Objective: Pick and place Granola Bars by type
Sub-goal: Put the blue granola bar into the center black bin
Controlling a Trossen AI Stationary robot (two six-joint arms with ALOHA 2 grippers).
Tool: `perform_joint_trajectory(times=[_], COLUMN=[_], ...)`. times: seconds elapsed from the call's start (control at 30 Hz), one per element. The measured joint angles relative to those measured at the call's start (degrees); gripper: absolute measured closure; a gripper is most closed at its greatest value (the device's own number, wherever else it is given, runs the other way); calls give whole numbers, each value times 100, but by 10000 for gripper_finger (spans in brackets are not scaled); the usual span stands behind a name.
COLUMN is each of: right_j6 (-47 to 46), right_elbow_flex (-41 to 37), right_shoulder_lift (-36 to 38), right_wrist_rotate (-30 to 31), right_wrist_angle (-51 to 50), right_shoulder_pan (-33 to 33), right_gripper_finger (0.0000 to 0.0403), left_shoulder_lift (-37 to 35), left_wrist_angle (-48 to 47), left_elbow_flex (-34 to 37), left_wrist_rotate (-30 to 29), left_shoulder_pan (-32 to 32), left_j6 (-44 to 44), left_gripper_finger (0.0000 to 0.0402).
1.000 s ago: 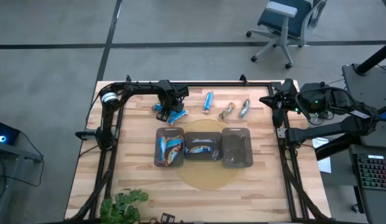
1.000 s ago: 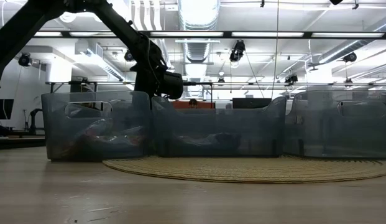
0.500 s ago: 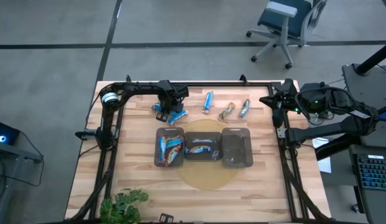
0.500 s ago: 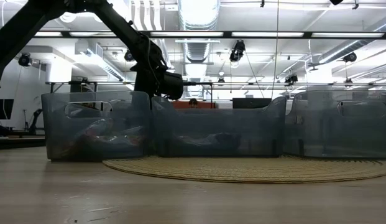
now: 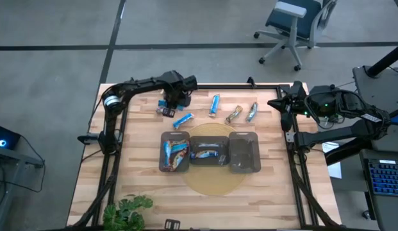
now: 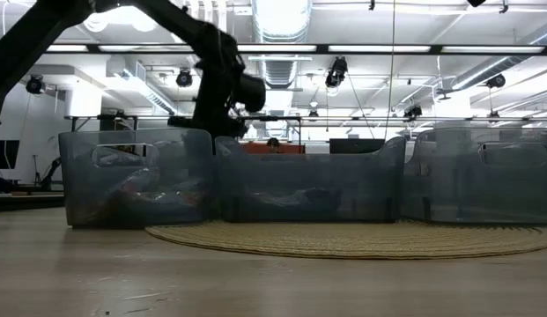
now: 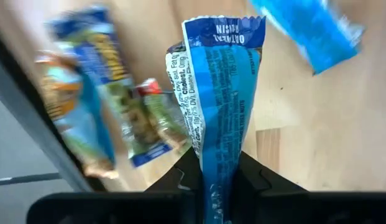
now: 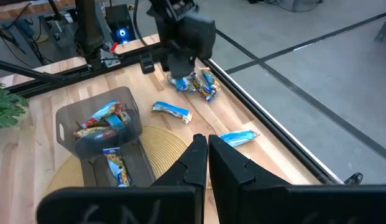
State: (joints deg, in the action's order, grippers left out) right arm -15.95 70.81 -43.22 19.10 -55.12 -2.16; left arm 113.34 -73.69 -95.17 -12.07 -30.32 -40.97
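One blue granola bar point(image 7: 217, 99) is clamped upright in the left pincer point(image 5: 175, 100). Loose bars point(image 5: 233, 115) lie on the desk toward 12 o'clock; others point(image 5: 175, 151) lie in the left and middle trays.

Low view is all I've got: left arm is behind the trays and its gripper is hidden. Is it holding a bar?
Observer: Yes. The left gripper is shut on a blue bar, seen in its wrist view.
Operator: Where on the table?
Observer: Near the far edge, by a small pile of mixed bars, beyond the left tray.
Operator: Right arm?
Observer: The right gripper is shut on nothing, waiting at the table's right side.
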Motion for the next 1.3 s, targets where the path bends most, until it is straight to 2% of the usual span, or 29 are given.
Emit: perform_joint_trajectory(times=[0.1,0.37,0.67,0.87,1.1,1.3], right_j6=[7,7,7,10,7,10], right_elbow_flex=[0,0,0,0,0,0], right_shoulder_lift=[7,9,9,9,9,9], right_wrist_rotate=[-1,0,1,-1,-1,1], right_wrist_angle=[0,0,0,0,0,0], right_shoulder_pan=[1,1,0,-1,-1,0], right_gripper_finger=[394,394,394,394,394,394], left_shoulder_lift=[0,-2,-2,-2,-2,-2], left_wrist_angle=[-378,-586,-586,-565,-399,20], left_elbow_flex=[-676,-2335,-3577,-3878,-3828,-3473], left_wrist_rotate=[222,1336,2222,2763,2845,2912], left_shoulder_pan=[37,196,544,906,1477,1938], left_j6=[305,831,1189,1476,1644,2111], left_gripper_finger=[376,376,376,376,376,376])
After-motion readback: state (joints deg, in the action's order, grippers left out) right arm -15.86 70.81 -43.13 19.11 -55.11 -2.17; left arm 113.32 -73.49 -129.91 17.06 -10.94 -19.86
